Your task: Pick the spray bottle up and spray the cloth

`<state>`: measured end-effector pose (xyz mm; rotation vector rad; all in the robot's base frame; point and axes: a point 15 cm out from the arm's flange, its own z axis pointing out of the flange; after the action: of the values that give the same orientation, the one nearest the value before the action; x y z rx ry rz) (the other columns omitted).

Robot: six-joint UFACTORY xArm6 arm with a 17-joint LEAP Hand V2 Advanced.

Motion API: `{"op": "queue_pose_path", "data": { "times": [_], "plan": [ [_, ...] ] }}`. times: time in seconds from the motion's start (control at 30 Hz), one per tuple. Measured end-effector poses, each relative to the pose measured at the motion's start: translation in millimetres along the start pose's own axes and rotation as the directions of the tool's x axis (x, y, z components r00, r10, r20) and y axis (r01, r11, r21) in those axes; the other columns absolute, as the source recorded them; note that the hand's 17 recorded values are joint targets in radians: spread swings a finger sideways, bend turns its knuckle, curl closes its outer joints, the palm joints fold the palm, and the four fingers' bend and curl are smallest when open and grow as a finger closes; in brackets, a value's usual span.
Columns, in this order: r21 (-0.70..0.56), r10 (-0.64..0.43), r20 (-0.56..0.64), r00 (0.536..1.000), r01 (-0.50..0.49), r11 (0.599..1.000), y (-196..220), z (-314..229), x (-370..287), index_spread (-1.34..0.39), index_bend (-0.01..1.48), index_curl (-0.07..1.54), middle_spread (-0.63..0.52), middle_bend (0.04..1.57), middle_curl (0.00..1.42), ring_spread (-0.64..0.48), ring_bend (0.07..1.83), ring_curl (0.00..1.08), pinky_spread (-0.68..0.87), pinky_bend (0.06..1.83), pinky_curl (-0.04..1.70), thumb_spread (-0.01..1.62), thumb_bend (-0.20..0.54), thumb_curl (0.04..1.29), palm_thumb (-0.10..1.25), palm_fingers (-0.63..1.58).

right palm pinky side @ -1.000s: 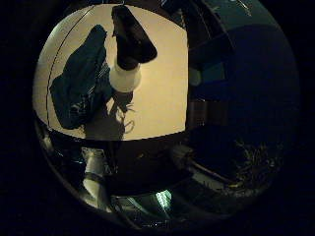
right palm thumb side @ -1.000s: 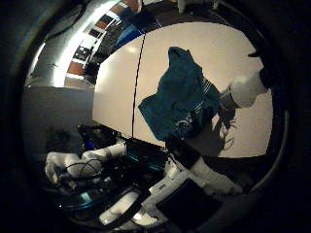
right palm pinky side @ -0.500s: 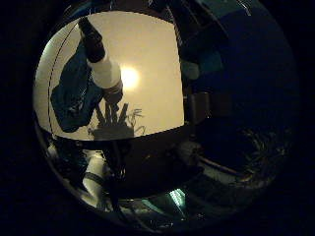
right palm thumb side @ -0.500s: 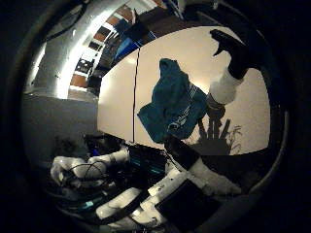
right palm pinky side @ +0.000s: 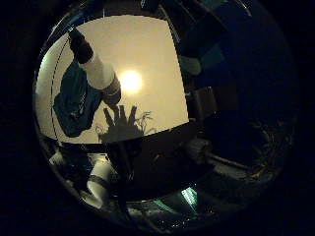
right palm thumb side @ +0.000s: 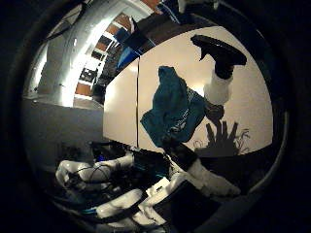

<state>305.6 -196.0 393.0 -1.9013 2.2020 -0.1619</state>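
Observation:
A spray bottle point(right palm thumb side: 218, 87) with a white body and a black trigger head stands upright on the pale table point(right palm thumb side: 255, 107). A crumpled teal cloth point(right palm thumb side: 170, 109) lies on the table right beside the bottle's base, touching or nearly touching it. My hand point(right palm thumb side: 194, 174) hovers over the table, apart from both, and holds nothing. Its white and black fingers reach out straight. The hand's shadow point(right palm pinky side: 120, 125) falls on the table next to the bottle's foot with the fingers spread. The bottle point(right palm pinky side: 98, 71) and cloth point(right palm pinky side: 74, 101) also show in the little finger side view.
A dark seam point(right palm thumb side: 137, 111) splits the tabletop beside the cloth. A bright light reflection point(right palm pinky side: 130, 81) sits on the table near the bottle. Dark boxy objects point(right palm pinky side: 206, 98) stand past the table's edge. Lit shelves point(right palm thumb side: 87, 73) line the room behind.
The whole picture has shifted, so the camera has moved with the hand. Bottle and cloth still fill about as much of the views. The finger shadow is still at the bottle's base.

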Motion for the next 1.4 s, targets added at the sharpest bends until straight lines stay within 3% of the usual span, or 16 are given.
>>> {"op": "queue_pose_path", "data": {
  "times": [0.47, 0.93, 1.13, 1.4],
  "plan": [
    [0.011, 0.104, 0.112, 0.988, -0.106, 0.994, 3.7, 29.8, 42.5, -0.33, 0.15, 0.27, 0.06, 0.23, 0.35, 0.19, 0.23, 0.27, 0.38, 0.55, 0.11, 1.05, -0.024, 0.3, 0.58, 0.12],
    [0.126, 0.148, 0.193, 0.97, -0.174, 0.977, 0.1, 37.3, 80.3, -0.3, 0.16, 0.27, 0.08, 0.24, 0.35, 0.19, 0.25, 0.27, 0.38, 0.59, 0.11, 1.05, -0.024, 0.31, 0.56, 0.11],
    [0.138, 0.184, 0.305, 0.934, -0.235, 0.962, 15.5, 66.9, 73.0, -0.28, 0.15, 0.27, 0.08, 0.25, 0.35, 0.19, 0.26, 0.27, 0.37, 0.6, 0.11, 1.05, -0.024, 0.31, 0.56, 0.12],
    [0.148, 0.208, 0.346, 0.915, -0.272, 0.951, 23.6, 78.3, 83.2, -0.26, 0.16, 0.28, 0.08, 0.26, 0.35, 0.19, 0.29, 0.27, 0.37, 0.6, 0.1, 1.05, -0.024, 0.31, 0.56, 0.13]
  ]
}}
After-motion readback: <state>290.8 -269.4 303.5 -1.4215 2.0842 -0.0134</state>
